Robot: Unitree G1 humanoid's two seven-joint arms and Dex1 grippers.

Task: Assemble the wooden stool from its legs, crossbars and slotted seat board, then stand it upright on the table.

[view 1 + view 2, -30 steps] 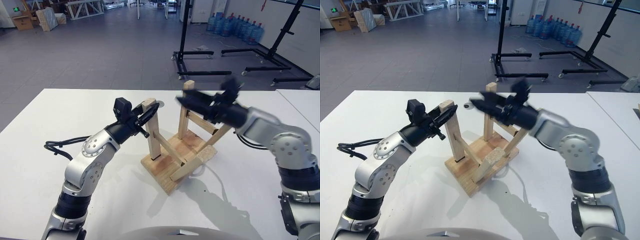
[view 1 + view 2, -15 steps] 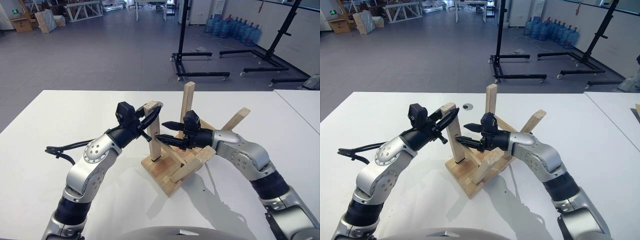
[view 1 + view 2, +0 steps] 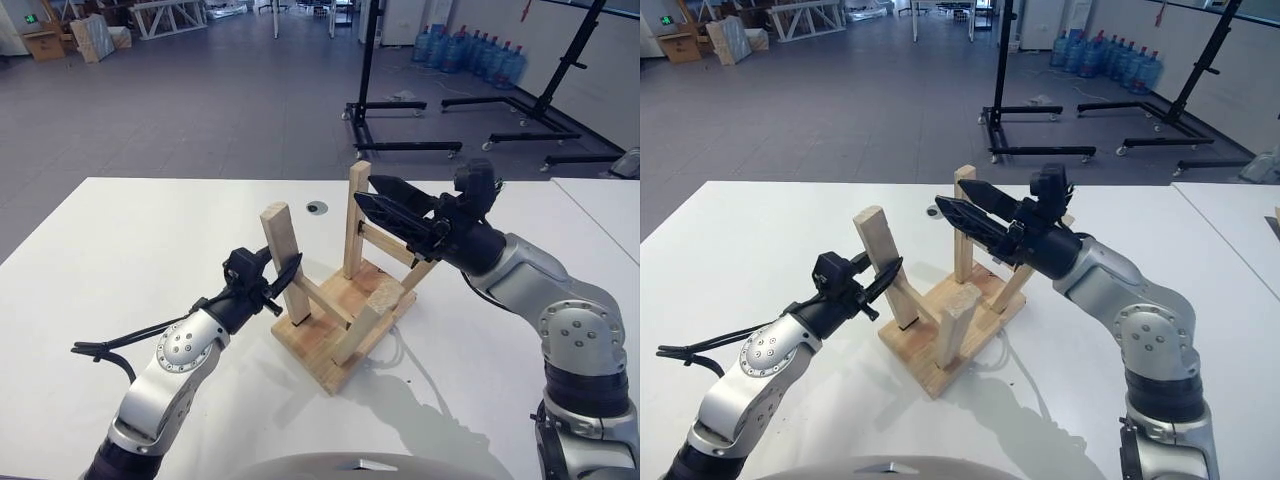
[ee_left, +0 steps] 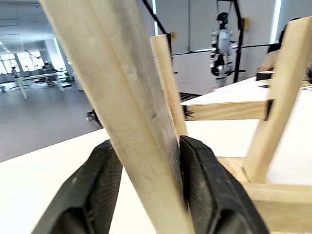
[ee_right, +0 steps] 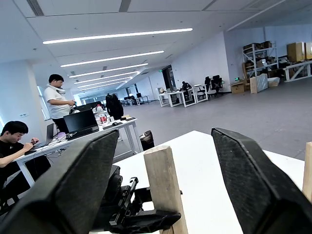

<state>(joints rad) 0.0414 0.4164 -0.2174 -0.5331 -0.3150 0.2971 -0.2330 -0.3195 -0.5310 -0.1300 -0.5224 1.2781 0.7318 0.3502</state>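
Left eye view: right tool (image 3: 365,189) raised; left tool (image 3: 289,277) lower on leg (image 3: 282,238).

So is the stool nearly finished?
Nearly. The legs and crossbars already sit in the seat board, upside down on the table. The left gripper is opening around one leg; the right gripper hangs open by the far leg. Flipping it upright is left.

White table (image 3: 120,230); 1 stool (image 3: 350,290) inverted on it, seat board (image 3: 322,362) flat down; round grommet (image 3: 317,208) behind.
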